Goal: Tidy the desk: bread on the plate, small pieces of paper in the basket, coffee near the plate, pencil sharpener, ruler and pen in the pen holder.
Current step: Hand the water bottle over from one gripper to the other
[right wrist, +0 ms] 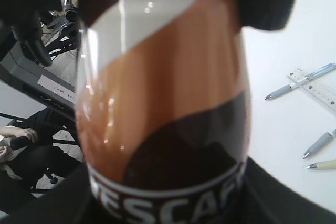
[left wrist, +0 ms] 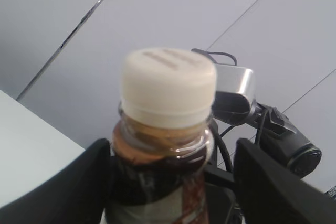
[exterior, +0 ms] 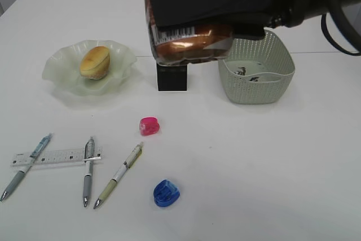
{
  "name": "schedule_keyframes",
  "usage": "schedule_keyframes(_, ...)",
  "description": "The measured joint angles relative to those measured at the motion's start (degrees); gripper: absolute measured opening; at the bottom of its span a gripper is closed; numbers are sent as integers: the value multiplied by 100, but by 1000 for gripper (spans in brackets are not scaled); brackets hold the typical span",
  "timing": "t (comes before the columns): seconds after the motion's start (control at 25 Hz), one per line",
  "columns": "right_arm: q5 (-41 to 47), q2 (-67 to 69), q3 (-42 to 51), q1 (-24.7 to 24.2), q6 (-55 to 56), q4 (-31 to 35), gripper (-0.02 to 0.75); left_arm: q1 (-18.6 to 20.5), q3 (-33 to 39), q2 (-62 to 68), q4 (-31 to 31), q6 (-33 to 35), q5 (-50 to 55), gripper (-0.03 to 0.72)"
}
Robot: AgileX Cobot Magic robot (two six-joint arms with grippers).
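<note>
The coffee (exterior: 189, 32) bottle is lifted in the air above the desk (exterior: 254, 167), very near the exterior camera and in front of the pen holder (exterior: 171, 77). The left gripper (left wrist: 173, 182) is open around its neck under the white cap (left wrist: 168, 85). The right gripper (right wrist: 157, 3) seems to clamp the body, but this view is blurred. The bread (exterior: 95, 62) lies on the plate (exterior: 56, 74). Paper pieces (exterior: 243, 71) are in the basket (exterior: 256, 91).

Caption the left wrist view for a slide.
Coffee bottle with white cap upright between two open black fingers.
</note>
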Motion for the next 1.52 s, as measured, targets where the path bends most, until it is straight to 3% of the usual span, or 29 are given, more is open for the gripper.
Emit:
schedule_keyframes(0.92,-32,0,0,0,0,-11,403,-22,0,251,8,-11,-1,528)
schedule_keyframes(1.4,-43,0,0,0,0,-83,403,-266,-10,431,-15,-21,-1,526)
schedule_keyframes(1.52,-43,0,0,0,0,-92,403,-266,-10,431,-15,-21,10,495)
